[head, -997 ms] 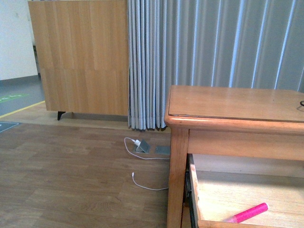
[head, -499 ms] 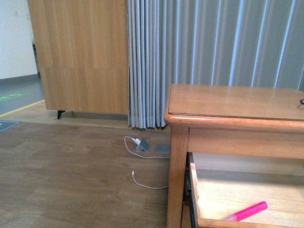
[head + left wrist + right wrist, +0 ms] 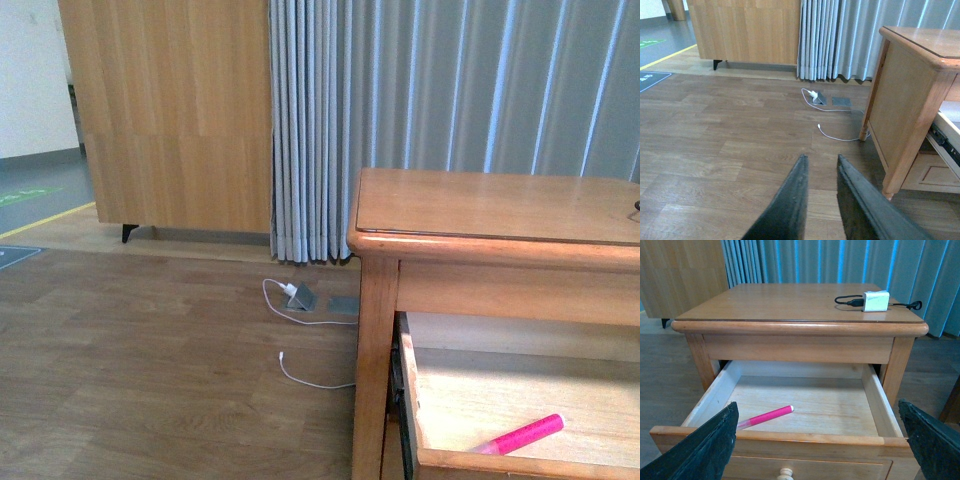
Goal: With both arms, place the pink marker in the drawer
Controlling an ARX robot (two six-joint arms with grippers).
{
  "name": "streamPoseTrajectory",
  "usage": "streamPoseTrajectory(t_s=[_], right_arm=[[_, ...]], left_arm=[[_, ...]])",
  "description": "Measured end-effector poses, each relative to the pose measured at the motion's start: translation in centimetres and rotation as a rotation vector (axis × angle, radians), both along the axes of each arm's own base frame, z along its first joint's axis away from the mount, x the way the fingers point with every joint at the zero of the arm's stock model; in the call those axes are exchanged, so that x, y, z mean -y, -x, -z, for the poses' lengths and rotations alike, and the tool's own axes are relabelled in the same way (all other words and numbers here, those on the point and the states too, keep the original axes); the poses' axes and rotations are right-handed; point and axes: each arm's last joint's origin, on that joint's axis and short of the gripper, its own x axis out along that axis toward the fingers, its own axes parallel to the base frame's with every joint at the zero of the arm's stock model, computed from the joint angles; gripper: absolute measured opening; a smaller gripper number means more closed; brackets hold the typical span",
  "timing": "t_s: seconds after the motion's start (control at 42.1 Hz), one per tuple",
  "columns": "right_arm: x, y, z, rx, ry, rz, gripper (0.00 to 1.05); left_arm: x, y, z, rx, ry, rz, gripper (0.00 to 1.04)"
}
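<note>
The pink marker (image 3: 765,417) lies flat on the floor of the open top drawer (image 3: 875,397), near its front left corner. It also shows in the front view (image 3: 520,435), inside the drawer (image 3: 408,380). My right gripper (image 3: 817,440) is open, its fingers spread wide in front of the drawer front, above the round knob (image 3: 785,473), touching nothing. My left gripper (image 3: 821,165) is shut and empty, low over the wood floor, left of the dresser (image 3: 905,105). Neither arm shows in the front view.
A white charger block with a black cable (image 3: 875,301) lies on the dresser top (image 3: 790,302). A white cable (image 3: 300,372) and a grey floor socket (image 3: 303,298) lie on the floor left of the dresser. Grey curtains (image 3: 450,90) and a wooden cabinet (image 3: 170,110) stand behind.
The front view has shifted slightly: the dresser and drawer sit a little higher. The marker lies in the same spot in the drawer.
</note>
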Motion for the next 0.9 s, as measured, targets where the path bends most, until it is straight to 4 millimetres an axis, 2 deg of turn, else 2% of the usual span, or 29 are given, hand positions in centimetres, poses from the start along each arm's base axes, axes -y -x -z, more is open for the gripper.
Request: streamPoseTrajectory(t_s=[0.119,0.237,0.261,0.285,0.356,0.404,0.499,0.736,0.902], right_arm=[[0.0,0.0,0.0,0.000,0.000,0.000,0.96],[-0.1,0.0,0.4,-0.053,0.000,0.103,0.96],[-0.1,-0.1,0.5,-0.065,-0.001,0.109,0.96],[-0.1,-0.1,0.6,-0.077,-0.002,0.114,0.96],[-0.1,-0.4,0.6,-0.142,-0.005,0.097,0.96],[-0.1,-0.8,0.6,-0.184,-0.005,0.076,0.96],[0.1,-1.9,0.8,-0.282,-0.004,0.039,0.96],[0.8,-6.5,3.5,-0.613,0.007,-0.063,0.96],[0.1,-8.7,4.8,-0.709,0.010,-0.118,0.96]], left_arm=[[0.0,0.0,0.0,0.000,0.000,0.000,0.41],[0.0,0.0,0.0,0.000,0.000,0.000,0.59],[0.0,0.0,0.0,0.000,0.000,0.000,0.65],[0.0,0.0,0.0,0.000,0.000,0.000,0.66],[0.0,0.0,0.0,0.000,0.000,0.000,0.80],[0.0,0.0,0.0,0.000,0.000,0.000,0.84],[0.0,0.0,0.0,0.000,0.000,0.000,1.00],[0.0,0.0,0.0,0.000,0.000,0.000,0.99],[0.0,0.0,0.0,0.000,0.000,0.000,0.99]])
